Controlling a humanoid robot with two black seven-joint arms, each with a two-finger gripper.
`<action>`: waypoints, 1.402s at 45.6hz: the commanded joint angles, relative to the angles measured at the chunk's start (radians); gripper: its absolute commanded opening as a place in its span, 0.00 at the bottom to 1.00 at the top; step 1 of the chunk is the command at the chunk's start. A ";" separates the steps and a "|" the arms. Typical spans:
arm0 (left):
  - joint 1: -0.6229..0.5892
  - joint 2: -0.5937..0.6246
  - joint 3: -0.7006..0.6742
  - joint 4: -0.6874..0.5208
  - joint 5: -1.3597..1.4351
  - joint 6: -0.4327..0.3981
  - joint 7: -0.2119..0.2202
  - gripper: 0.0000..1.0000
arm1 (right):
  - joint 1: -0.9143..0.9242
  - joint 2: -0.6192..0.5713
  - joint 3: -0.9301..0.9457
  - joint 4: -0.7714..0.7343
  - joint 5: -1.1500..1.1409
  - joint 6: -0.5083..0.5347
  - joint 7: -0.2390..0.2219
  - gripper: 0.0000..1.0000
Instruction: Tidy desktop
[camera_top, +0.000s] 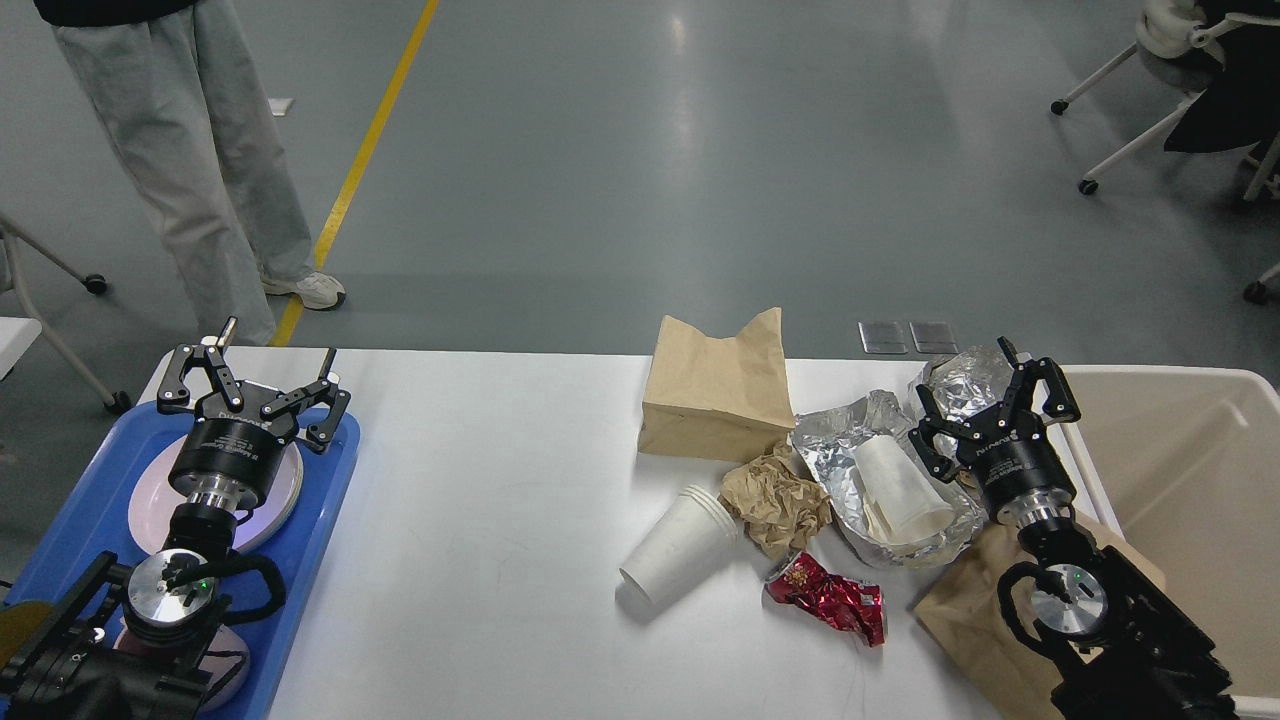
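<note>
The white desktop (480, 500) spans the view. At its right half lies litter: an upright brown paper bag (715, 390), crumpled brown paper (775, 500), stacked white paper cups (675, 545) on their side, a crushed red can (828, 598), and crumpled foil (880, 470) holding a white cup (900, 490). A foil ball (960, 380) sits behind. My right gripper (990, 395) stands open just right of the foil, holding nothing. My left gripper (255, 385) is open above the blue tray (330, 480), over a pink plate (150, 490), empty.
A beige bin (1180, 480) stands at the right edge. A flattened brown bag (970, 610) lies under my right arm. A pink mug on the tray is mostly hidden by my left arm. A person (190, 150) stands beyond the far left corner; wheeled chairs are far right.
</note>
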 joint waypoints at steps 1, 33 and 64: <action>-0.009 -0.004 0.001 0.004 0.006 0.004 0.002 0.96 | 0.000 0.000 0.000 0.000 -0.001 0.000 0.000 1.00; -0.078 -0.044 -0.018 0.096 0.002 -0.008 -0.003 0.96 | 0.000 0.000 0.000 0.000 -0.001 0.000 0.000 1.00; -0.075 -0.106 -0.011 0.153 0.013 -0.070 -0.030 0.96 | 0.000 0.000 0.000 0.000 -0.001 0.000 0.000 1.00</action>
